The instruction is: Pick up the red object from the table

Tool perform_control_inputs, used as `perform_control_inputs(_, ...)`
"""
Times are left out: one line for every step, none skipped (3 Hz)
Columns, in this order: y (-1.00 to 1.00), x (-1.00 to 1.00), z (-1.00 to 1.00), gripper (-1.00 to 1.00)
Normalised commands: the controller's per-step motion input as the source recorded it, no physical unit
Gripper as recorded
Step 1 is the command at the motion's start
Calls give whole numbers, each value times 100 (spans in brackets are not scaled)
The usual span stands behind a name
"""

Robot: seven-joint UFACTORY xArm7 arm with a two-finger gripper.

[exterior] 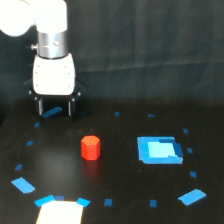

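Black table [120, 170] carries the red object [91, 147]; my spread gripper [54, 108] must centre above it before descending.

One black flat tabletop [120, 172] carries all items. One small red-orange hexagonal matte block [91, 147] stands on it. One large flat blue rectangle [159, 150] lies on it. One pale rectangular patch [60, 212] sits at the near edge. Three larger blue tape strips are present: one [23, 185] toward the near left corner, one [192, 196] toward the near right corner, one [51, 112] at the far edge. Roughly a dozen small blue tape marks dot the surface; blur prevents an exact count. One white robot arm [52, 45] carries one dark two-fingered pincer [54, 106].
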Motion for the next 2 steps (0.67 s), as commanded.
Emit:
perform_control_inputs(-100, 100, -68, 100)
perform_control_inputs(-86, 78, -23, 75)
